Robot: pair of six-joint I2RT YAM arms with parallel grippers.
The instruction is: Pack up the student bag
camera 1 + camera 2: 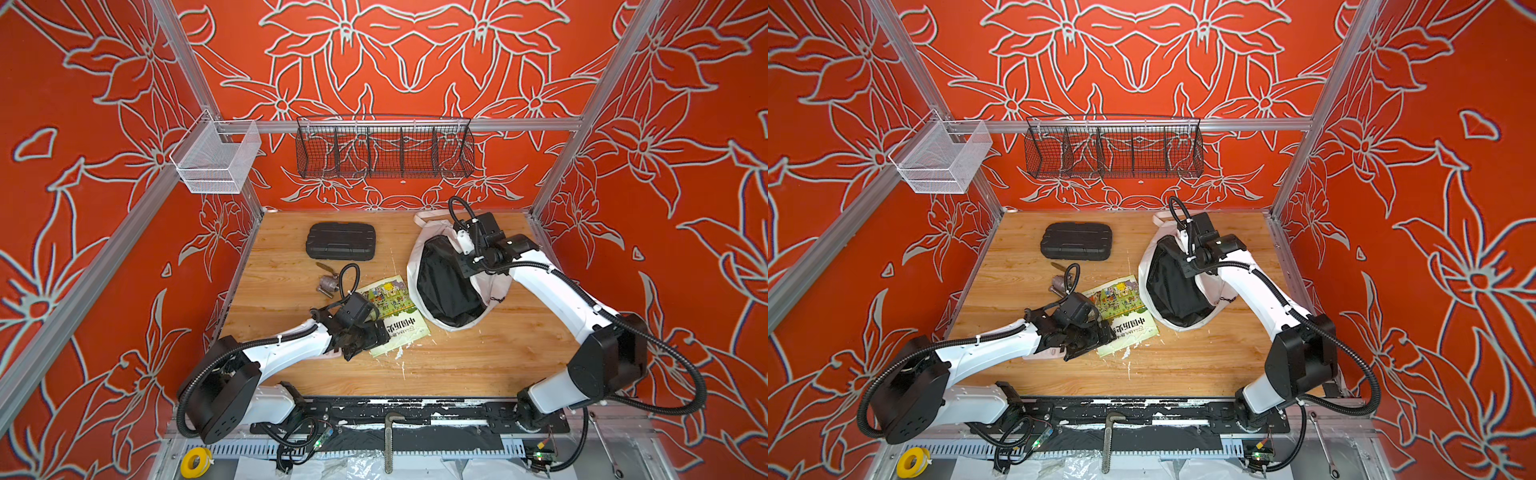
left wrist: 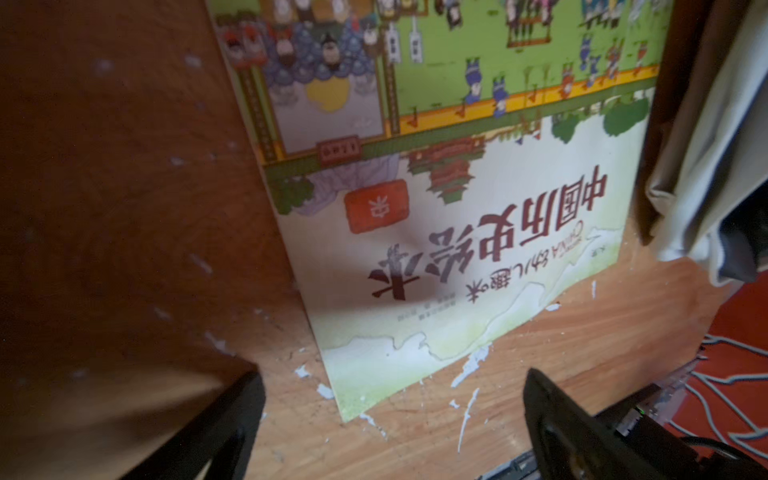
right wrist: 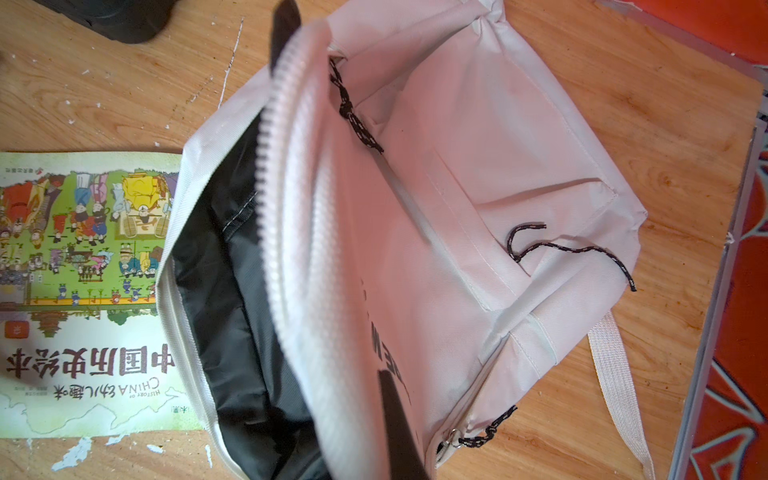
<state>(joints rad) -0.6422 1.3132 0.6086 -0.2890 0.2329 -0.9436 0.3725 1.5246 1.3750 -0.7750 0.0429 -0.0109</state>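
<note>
As far as I can tell from where I stand, the packing has hardly begun. The student bag [image 1: 415, 257] lies on the counter [image 1: 457, 365] with its main zip undone and its mouth gaping, and the black lining that shows inside looks bare. The right hand [image 3: 328, 220] is pressed together on the bag's upper zipper edge, pinching the white fabric and lifting it so the opening stands wide.

Just beside that mouth, touching the bag's lower rim, a picture book [image 1: 395, 311] lies flat and face up. The left hand [image 2: 395, 415] hangs low over the book's corner farthest from the bag, fingers spread wide and holding nothing. Beyond the book from the bag sits a small metal fitting [image 1: 328, 284], and well apart from the bag a black hard case [image 1: 340, 241].

I judge the bag opened and held ready, with everything that goes in left to do, the book likely first.

The counter is pale wood, scraped and flecked with white near the book. Red walls with pale flower outlines close in around the bag. Behind it hangs a black wire basket [image 1: 384, 151], and farther off a white mesh basket [image 1: 216, 160].
</note>
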